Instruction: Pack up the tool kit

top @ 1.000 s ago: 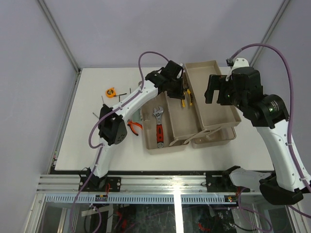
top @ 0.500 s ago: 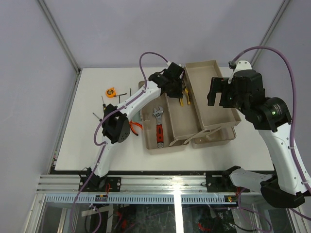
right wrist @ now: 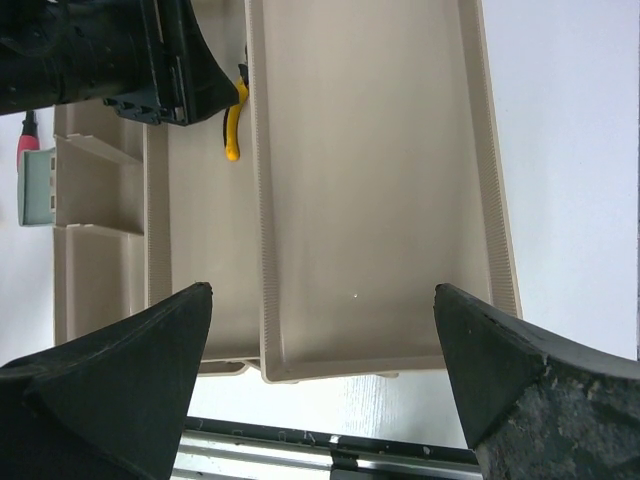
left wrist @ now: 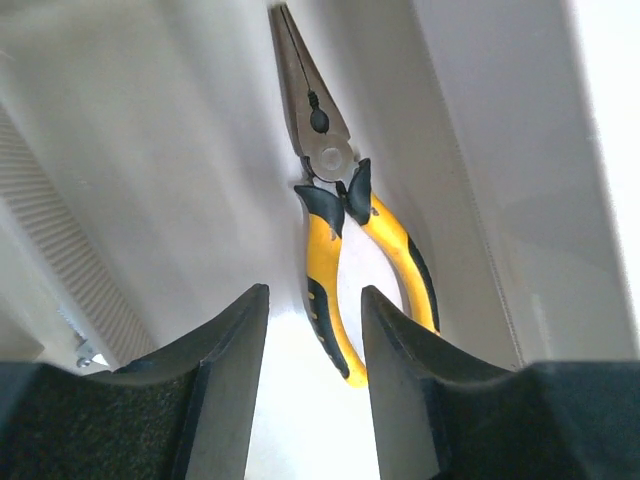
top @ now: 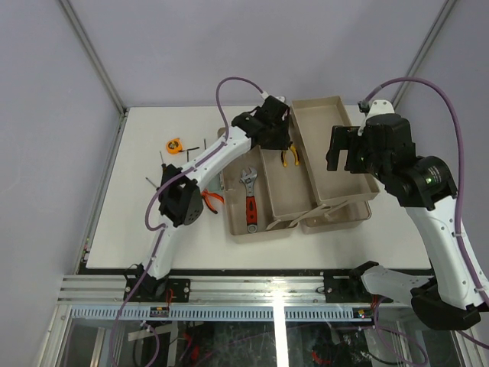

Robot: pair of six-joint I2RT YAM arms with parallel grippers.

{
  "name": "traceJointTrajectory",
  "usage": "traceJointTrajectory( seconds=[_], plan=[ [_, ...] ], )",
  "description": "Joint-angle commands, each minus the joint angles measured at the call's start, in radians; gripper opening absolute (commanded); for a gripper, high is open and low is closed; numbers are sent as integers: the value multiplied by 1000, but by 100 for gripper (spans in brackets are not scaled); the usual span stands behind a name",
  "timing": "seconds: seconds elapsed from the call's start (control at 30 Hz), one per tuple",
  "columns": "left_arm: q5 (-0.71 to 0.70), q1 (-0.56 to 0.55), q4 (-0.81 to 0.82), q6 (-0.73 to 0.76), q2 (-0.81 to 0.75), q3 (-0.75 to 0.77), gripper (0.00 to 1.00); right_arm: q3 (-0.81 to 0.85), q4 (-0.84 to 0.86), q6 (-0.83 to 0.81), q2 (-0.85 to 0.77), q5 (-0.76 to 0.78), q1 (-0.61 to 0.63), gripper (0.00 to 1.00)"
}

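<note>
Toolbox [top: 276, 195] sat open right of centre on the white table [top: 137, 229], seen from above, with its deep tray [top: 340, 187] tipped up along the right rim. The left gripper [top: 280, 139] hung over the box's far end. Yellow pliers [top: 290, 157] lay just under it, close to the tray's edge. A red-handled wrench [top: 249, 197] lay in the box, and an orange tape measure [top: 175, 144] sat well apart on the far left of the table.

From the left wrist, the left gripper [left wrist: 314, 292] stood partly parted and held nothing. The pliers [left wrist: 330, 230] lay on the box floor along a wall, their handle ends showing in the gap.

From the right wrist, the right gripper [right wrist: 320, 290] was spread wide and empty above the tray [right wrist: 370, 200].
</note>
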Motion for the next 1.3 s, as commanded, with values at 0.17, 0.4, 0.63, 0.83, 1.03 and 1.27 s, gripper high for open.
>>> traceJointTrajectory(
  seconds=[0.17, 0.4, 0.63, 0.83, 1.03, 1.27],
  plan=[
    [-174, 46, 104, 39, -378, -62, 46, -54, 28, 3, -50, 10, -3, 99],
    [-238, 301, -9, -148, -717, -511, 55, -120, 73, 17, -63, -14, -3, 99],
    [-64, 474, -79, -271, -901, -1002, 62, -136, 100, 31, -39, -35, -3, 99],
    [5, 474, 16, -325, -863, -1150, 62, -141, 105, 61, -38, -55, -2, 99],
    [92, 490, 129, -391, -743, -1221, 59, -125, 67, 77, -58, -36, -3, 99],
    [118, 489, 183, -402, -645, -1222, 56, -92, 28, 72, -55, -14, -2, 99]
  ],
)
